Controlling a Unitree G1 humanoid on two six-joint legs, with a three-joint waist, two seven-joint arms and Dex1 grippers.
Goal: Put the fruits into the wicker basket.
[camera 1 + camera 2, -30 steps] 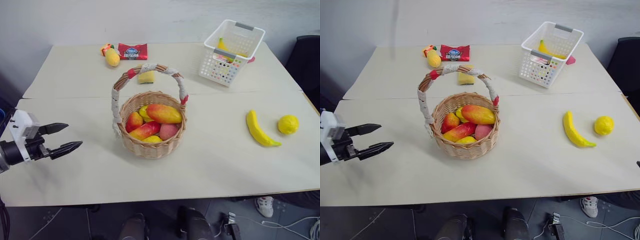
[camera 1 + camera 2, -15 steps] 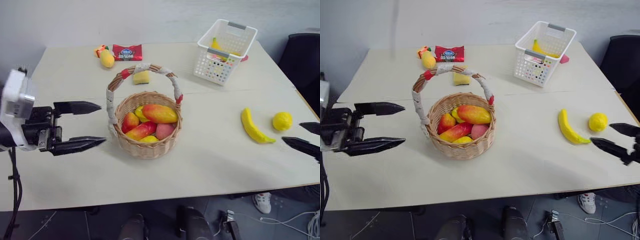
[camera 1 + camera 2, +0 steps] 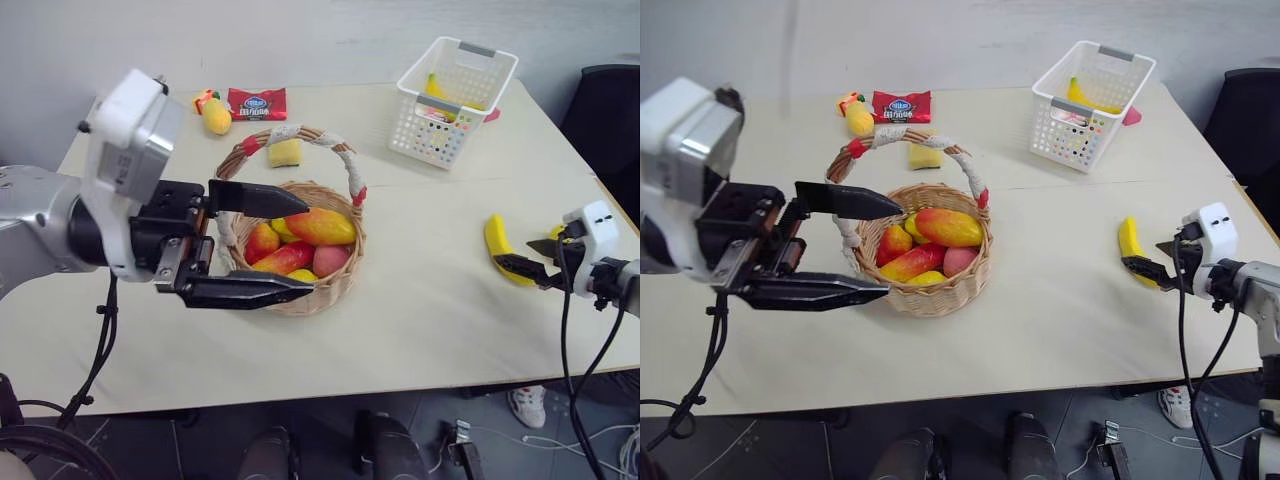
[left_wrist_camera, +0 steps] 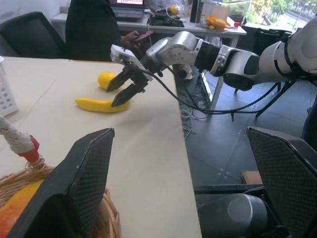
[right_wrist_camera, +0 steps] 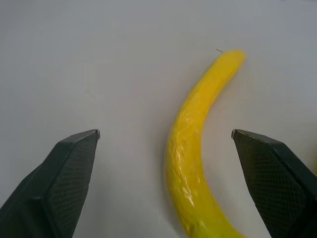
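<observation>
Mostly a pale, smooth table (image 3: 420, 300) is filling the head views. Round woven wicker basket (image 3: 330, 290), cloth-wrapped arched handle, is sitting mid-table holding glossy red-yellow fruit. Left gripper (image 3: 290, 245), fingers spread wide and empty, is hovering just beside its rim. Right gripper (image 3: 530, 256) is gaping wide over the long curved banana (image 5: 195, 158), not touching it. Bumpy round lemon (image 4: 106, 79) is showing in the left wrist view, lying just beside the banana near the table's edge.

Left tool (image 3: 300, 245) raised, fingers wide apart, pointing right; right tool (image 3: 522, 256) low, fingers spread.
</observation>
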